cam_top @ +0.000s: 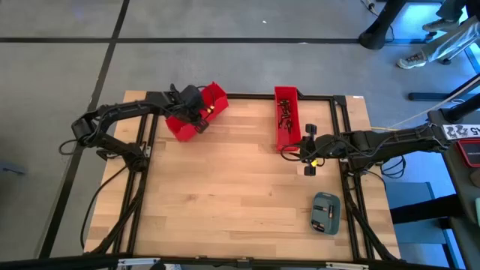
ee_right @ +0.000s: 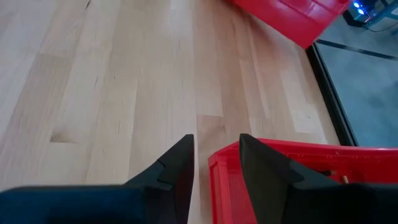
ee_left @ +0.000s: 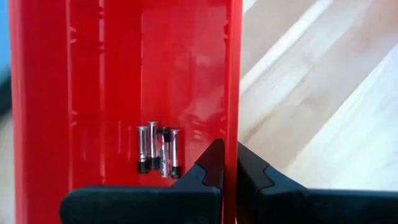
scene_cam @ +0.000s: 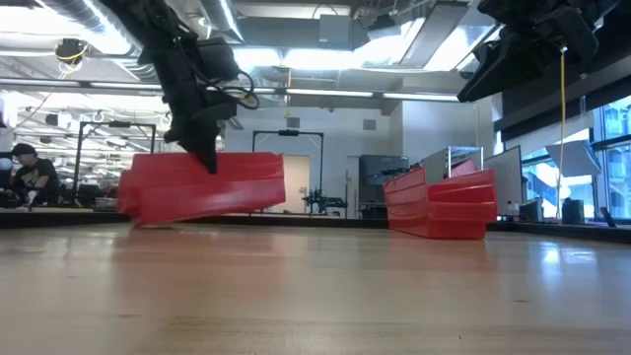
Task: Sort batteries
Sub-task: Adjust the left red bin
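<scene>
My left gripper [cam_top: 201, 112] is at the left red bin [cam_top: 196, 112], toward eleven o'clock on the table [cam_top: 240, 217]. In the left wrist view my two fingers [ee_left: 211, 165] are pressed together on the bin's side wall [ee_left: 231, 93], one finger inside, one outside: clamped on the wall. The low view shows this bin [scene_cam: 202, 184] tilted, one end off the wood, with my left arm coming down onto its upper edge.

Inside that bin I count about four batteries [ee_left: 159, 151], slim cells with silvery bodies and dark ends, side by side on the floor just ahead of my inside finger. They touch or nearly touch one another.

My right gripper [cam_top: 309, 154] is at about three o'clock, at the near end of the right red bin [cam_top: 286, 116]. The right wrist view shows my fingers [ee_right: 177, 165] apart, straddling the near corner of that bin [ee_right: 298, 177]; one finger is over bare wood, the other over the rim. I cannot tell whether either finger touches the plastic. The bin holds a dark tangle of cells [cam_top: 286, 114] in its middle; from overhead they are too small to count.

A grey-blue case [cam_top: 326, 212] lies flat near five o'clock, well apart from both bins. People's legs [cam_top: 431, 45] show on the floor beyond the table's far right corner.
</scene>
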You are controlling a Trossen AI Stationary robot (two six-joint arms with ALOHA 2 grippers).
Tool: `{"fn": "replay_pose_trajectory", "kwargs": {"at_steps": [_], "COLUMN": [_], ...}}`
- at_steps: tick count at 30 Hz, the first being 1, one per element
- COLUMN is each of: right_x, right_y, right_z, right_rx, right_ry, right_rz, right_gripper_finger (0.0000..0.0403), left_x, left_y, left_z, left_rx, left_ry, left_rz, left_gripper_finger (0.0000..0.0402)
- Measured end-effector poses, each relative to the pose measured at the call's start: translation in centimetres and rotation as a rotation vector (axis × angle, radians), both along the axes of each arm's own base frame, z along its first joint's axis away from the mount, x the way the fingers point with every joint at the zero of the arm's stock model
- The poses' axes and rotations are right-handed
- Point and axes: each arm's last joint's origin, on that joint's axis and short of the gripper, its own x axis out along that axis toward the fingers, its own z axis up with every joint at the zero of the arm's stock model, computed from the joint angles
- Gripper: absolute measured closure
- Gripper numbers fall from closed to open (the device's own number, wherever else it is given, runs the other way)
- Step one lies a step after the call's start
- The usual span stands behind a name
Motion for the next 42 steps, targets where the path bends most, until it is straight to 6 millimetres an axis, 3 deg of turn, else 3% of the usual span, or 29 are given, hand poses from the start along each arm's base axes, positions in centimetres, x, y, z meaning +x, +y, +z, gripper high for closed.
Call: {"fn": "replay_pose_trajectory", "kwargs": {"at_steps": [5, 15, 20, 26, 33, 37, 42], "right_x": [0.0, 0.0, 0.0, 0.0, 0.0, 0.0, 0.1], "right_y": [0.0, 0.0, 0.0, 0.0, 0.0, 0.0, 0.0], "right_z": [0.0, 0.0, 0.0, 0.0, 0.0, 0.0, 0.1], "right_rx": [-0.001, 0.004, 0.008, 0.01, 0.018, 0.019, 0.005], "right_ry": [0.0, -0.004, -0.004, -0.005, -0.006, -0.008, -0.013], "right_rz": [-0.001, -0.004, -0.004, -0.005, -0.011, -0.012, -0.022], "right_gripper_finger": [0.0275, 0.0275, 0.0275, 0.0275, 0.0275, 0.0275, 0.0275], "left_x": [0.9, 4.0, 4.3, 4.1, 2.9, 1.2, -2.4], "left_y": [-1.2, -1.1, -0.3, -0.1, -0.5, -1.6, -4.7], "left_z": [0.0, -2.2, -2.4, -1.0, 1.6, 3.9, 6.2], "left_rx": [-0.103, -0.143, -0.134, -0.083, -0.052, 0.007, 0.024], "left_ry": [-0.097, -0.186, -0.233, -0.307, -0.386, -0.392, -0.301], "left_rz": [0.198, 0.274, 0.314, 0.277, 0.228, 0.102, 0.015], "left_gripper_finger": [0.0399, 0.0389, 0.0353, 0.0271, 0.02, 0.0188, 0.019]}}
